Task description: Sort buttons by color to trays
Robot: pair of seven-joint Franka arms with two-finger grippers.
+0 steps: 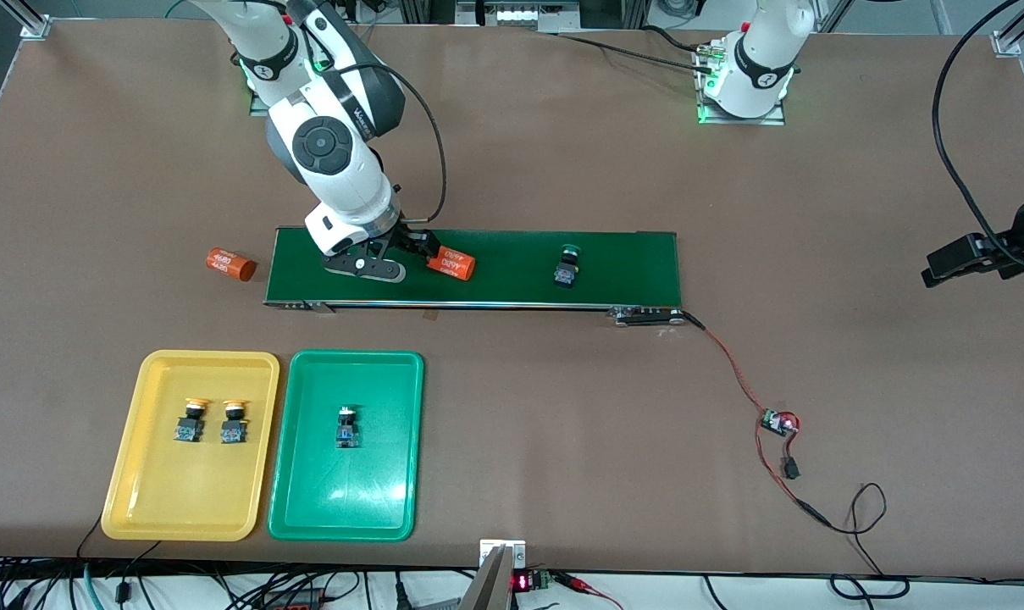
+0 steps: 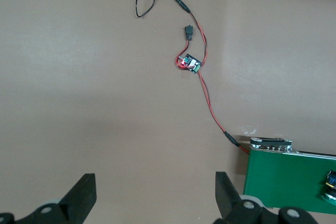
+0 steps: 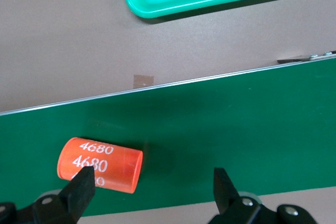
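Remaining button: a green-capped button (image 1: 567, 267) lies on the conveyor belt (image 1: 630, 263), toward the left arm's end of it, cap pointing away from the front camera.
Sorted so far: two yellow-capped buttons (image 1: 211, 422) sit side by side in the yellow tray (image 1: 130, 474); one green-capped button (image 1: 346, 426) sits in the green tray (image 1: 393, 491).
Right gripper (image 1: 393, 254): low over the belt at the right arm's end, jaws wide, empty, with an orange cylinder (image 1: 451, 263) just beside one finger.
Left gripper (image 1: 956, 264): jaws wide, empty, waiting over bare table off the belt's end.
Key relation: the belt button lies between the two grippers, along the belt's length from the right gripper, past the cylinder.
Nearer arm: judged the right, which is also closer to the green tray.
Stray item: a second orange cylinder (image 1: 229, 263) rests on the table off the belt's end.
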